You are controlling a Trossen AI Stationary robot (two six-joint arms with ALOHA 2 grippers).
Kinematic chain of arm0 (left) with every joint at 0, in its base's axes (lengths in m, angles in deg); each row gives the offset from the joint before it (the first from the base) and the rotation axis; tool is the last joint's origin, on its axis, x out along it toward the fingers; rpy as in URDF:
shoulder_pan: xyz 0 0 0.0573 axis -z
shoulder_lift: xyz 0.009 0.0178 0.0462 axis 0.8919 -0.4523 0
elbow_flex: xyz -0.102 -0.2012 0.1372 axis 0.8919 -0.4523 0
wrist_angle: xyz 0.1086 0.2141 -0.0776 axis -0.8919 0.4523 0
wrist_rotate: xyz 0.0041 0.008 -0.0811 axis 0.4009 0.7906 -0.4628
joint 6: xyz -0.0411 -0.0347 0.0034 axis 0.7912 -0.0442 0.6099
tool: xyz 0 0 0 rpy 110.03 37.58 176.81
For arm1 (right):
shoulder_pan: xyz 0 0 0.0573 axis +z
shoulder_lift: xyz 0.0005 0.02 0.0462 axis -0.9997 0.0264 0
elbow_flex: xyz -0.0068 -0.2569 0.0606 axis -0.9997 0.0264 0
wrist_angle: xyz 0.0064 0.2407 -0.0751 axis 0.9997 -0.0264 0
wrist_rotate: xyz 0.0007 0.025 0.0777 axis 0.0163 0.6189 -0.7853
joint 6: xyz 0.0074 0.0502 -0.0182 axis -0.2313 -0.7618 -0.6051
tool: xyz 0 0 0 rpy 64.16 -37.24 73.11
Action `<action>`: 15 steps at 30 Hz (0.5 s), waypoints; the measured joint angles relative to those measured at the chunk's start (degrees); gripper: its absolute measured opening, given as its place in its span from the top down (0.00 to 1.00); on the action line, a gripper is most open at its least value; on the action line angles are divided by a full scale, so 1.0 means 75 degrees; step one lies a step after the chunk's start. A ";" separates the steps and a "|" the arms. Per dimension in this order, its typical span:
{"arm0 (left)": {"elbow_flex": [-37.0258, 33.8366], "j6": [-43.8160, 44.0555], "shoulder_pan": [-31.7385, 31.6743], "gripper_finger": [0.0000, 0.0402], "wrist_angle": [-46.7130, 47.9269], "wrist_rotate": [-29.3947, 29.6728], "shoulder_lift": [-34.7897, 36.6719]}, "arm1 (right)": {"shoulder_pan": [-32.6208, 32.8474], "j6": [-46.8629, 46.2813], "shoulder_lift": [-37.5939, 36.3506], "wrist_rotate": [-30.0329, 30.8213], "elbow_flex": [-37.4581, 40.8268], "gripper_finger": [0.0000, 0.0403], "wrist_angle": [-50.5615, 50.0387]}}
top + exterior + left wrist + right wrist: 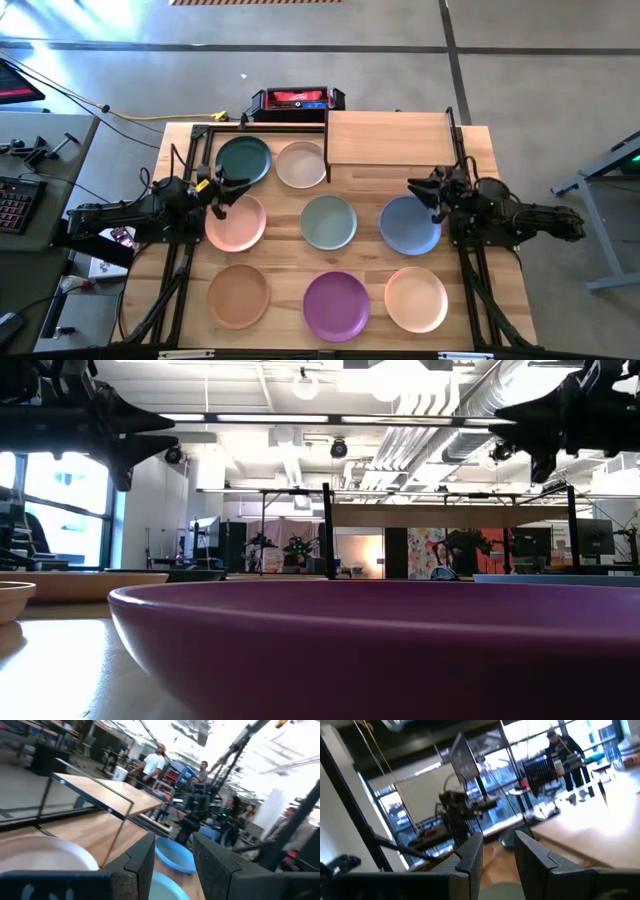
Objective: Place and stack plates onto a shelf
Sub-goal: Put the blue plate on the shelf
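Eight plates lie flat on the slatted tabletop in the high view: dark teal (243,160), beige (301,165), pink (236,222), sage green (328,221), blue (410,225), tan (238,296), purple (336,305) and peach (415,299). The shelf (388,138) stands on black legs at the far edge, bare. My left gripper (236,188) hovers open above the pink plate's far rim and points toward the table's right. My right gripper (417,189) hovers open above the blue plate's far rim and points left. Nothing sits between either pair of fingers (174,857) (497,852).
A black and red box (297,100) sits just beyond the table's far edge, left of the shelf. Black frame rails (182,270) run along both table sides. In the low view the purple plate (380,650) fills the foreground. People stand in the room beyond.
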 joint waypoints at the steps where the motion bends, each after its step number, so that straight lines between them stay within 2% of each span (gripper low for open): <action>1: -0.0001 -0.0050 0.0000 0.70 -0.0003 0.0136 0.0000 | 0.0000 0.0023 0.0000 0.0001 0.0000 0.77 0.0108; 7: -0.0001 -0.0023 0.0000 0.70 -0.0051 0.0578 0.0000 | 0.0000 0.0026 0.0000 0.0000 0.0000 0.77 0.0431; 11: -0.0001 0.0720 0.0000 0.70 -0.0129 0.0607 0.0002 | 0.0000 0.0023 0.0000 0.0000 0.0000 0.77 0.0431; 15: -0.0001 0.0702 -0.0047 0.70 -0.0129 0.0934 0.0003 | 0.0000 0.0026 0.0000 -0.0003 0.0000 0.77 0.0589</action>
